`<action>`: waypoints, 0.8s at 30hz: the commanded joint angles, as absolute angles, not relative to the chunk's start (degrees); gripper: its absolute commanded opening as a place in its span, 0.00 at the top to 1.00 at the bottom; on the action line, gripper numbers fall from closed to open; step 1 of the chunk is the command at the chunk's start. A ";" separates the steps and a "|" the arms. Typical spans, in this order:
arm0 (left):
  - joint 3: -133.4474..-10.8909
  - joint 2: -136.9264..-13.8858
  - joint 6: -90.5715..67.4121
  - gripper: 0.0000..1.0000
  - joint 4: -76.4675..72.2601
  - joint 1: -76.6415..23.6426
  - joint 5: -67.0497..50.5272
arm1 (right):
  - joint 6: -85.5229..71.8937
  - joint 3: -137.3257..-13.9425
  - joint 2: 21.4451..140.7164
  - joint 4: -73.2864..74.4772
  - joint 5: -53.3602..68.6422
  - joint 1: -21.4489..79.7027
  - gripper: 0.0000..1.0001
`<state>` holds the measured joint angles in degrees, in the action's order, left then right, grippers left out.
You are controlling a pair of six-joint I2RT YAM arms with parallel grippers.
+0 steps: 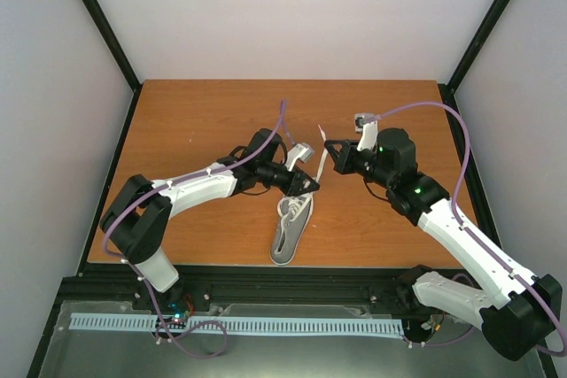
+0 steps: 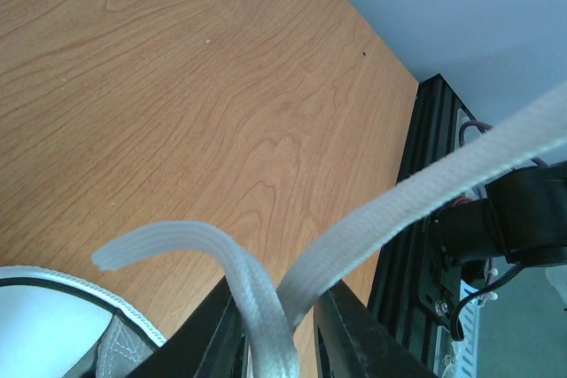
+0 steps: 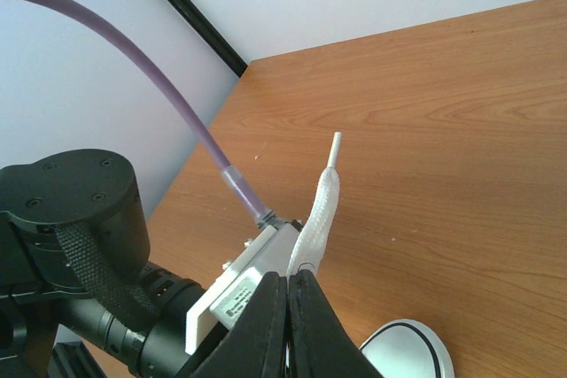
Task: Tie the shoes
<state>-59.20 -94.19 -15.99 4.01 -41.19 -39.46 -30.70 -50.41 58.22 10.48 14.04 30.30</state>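
Grey sneaker just beside left claw, grip unclear | right claw pinching white lace

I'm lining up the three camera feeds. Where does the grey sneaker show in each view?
Top external: the sneaker lies at mid-width near the table's front edge.
Left wrist: only a white edge of it shows, in the bottom-left corner.
Right wrist: a pale rounded part at the bottom edge, probably the sneaker.
Shared landmark: the white lace.

surface: wooden table | on it: grey sneaker, near front edge
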 commanded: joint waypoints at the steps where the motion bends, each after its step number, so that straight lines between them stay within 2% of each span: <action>1: -62.50 -95.27 -14.42 0.75 4.75 -41.66 -40.13 | -29.53 -52.33 58.25 9.40 14.90 30.67 0.97; 9: -63.24 -96.13 -14.00 0.71 4.93 -41.73 -39.42 | -29.54 -52.51 60.36 8.98 16.04 30.67 0.97; 11: -63.11 -96.07 -13.74 0.76 4.95 -41.74 -39.37 | -29.40 -52.58 60.92 8.88 15.97 30.67 0.97; 16: -62.13 -95.32 -13.40 0.97 4.38 -41.75 -39.01 | -29.68 -52.56 62.77 8.84 14.71 30.67 0.97; 24: -57.13 -90.58 -13.32 0.99 1.89 -41.75 -40.73 | -28.63 -54.40 72.30 8.18 15.93 30.63 0.97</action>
<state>-58.61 -93.86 -14.52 4.29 -41.32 -39.13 -29.93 -51.62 67.57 9.63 14.61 30.30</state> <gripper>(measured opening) 0.029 0.029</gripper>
